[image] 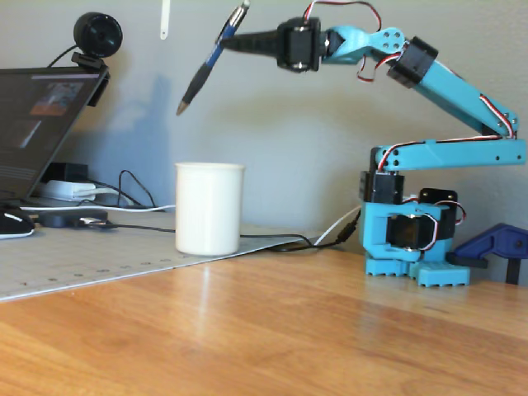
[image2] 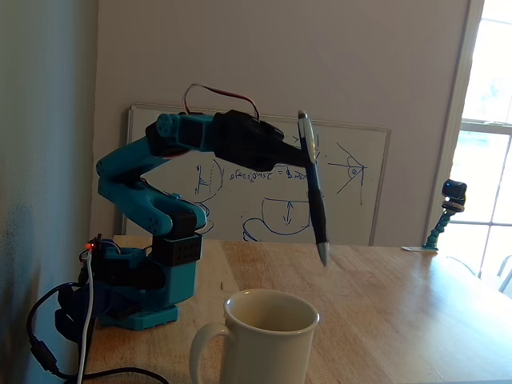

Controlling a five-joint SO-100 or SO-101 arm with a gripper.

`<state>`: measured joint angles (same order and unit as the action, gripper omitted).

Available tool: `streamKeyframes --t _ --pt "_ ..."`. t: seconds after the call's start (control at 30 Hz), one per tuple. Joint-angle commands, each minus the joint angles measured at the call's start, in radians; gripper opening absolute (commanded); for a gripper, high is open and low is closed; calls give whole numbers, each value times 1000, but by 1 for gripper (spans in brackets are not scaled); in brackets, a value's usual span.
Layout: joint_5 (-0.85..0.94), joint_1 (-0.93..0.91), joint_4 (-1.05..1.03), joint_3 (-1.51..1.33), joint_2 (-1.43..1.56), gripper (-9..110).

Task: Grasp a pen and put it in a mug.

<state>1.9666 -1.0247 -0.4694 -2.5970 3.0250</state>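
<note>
One pen (image: 208,62), pinched in the pincer (image: 235,37), slants tip-down high above the mug (image: 209,207) mid-tabletop (image: 289,330).

No word, brand or number can be read in either fixed view. The white framed whiteboard (image2: 352,192) leaning on the wall carries blue marker sketches and a scrawled line, too blurred to read. The dark laptop screen (image: 37,124) shows only illegible blocks.
</note>
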Motion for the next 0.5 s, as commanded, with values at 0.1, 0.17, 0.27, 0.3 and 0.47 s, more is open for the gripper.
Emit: streamKeyframes --t 0.1,0.17,0.27,0.3,0.47 --pt "11 -37 -6 -43 14 0" --pt "11 -40 -34 -44 14 0" --pt "11 -41 -110 -31 14 0" --pt "11 -41 -141 -29 15 0" --pt "9 -67 -296 -28 15 0"
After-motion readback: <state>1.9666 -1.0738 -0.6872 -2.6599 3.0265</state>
